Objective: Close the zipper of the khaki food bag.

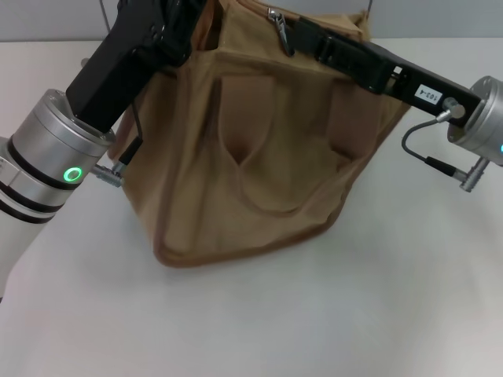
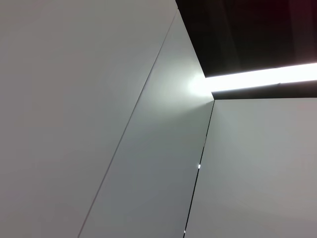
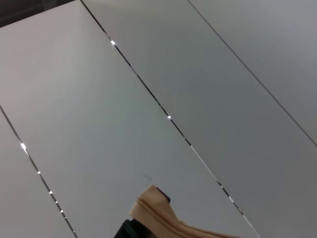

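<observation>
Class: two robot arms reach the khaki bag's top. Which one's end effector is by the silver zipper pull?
The right end effector, reaching across the khaki canvas bag's top; the silver metal pull tab hangs beside its tip.

A boxy khaki-tan canvas food bag (image 1: 251, 157) stands upright before me, looped strap handle facing front; its zipper's shiny silver pull tab (image 1: 277, 25) dangles at the top edge.

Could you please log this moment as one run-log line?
bag: upright on table | left gripper: at top-left edge | right gripper: at zipper pull

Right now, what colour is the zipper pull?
Shiny silver metal zipper pull, clearest in the head view.
</observation>
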Robot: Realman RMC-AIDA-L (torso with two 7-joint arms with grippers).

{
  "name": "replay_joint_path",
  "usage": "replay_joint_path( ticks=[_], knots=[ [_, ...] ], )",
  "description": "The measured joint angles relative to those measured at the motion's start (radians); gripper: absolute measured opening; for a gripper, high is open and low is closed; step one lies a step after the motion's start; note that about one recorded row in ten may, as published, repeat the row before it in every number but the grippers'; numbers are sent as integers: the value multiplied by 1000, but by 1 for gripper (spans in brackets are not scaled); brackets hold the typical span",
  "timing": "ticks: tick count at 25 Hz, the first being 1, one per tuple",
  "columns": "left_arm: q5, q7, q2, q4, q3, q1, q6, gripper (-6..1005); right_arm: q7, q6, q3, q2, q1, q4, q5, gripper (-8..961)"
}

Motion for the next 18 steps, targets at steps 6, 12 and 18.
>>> replay_joint_path(
  ticks=[6, 12, 18],
  knots=[
    [1, 0, 0, -2, 1, 0, 3, 71, 4, -2, -51, 2, 18, 3, -2, 505],
    [0, 0, 0, -11, 2, 0, 3, 71, 14, 16, -67, 4, 24, 3, 3, 504],
    [0, 10, 0, -13, 3, 2, 2, 71, 14, 9, -71, 5, 28, 5, 5, 503]
  ],
)
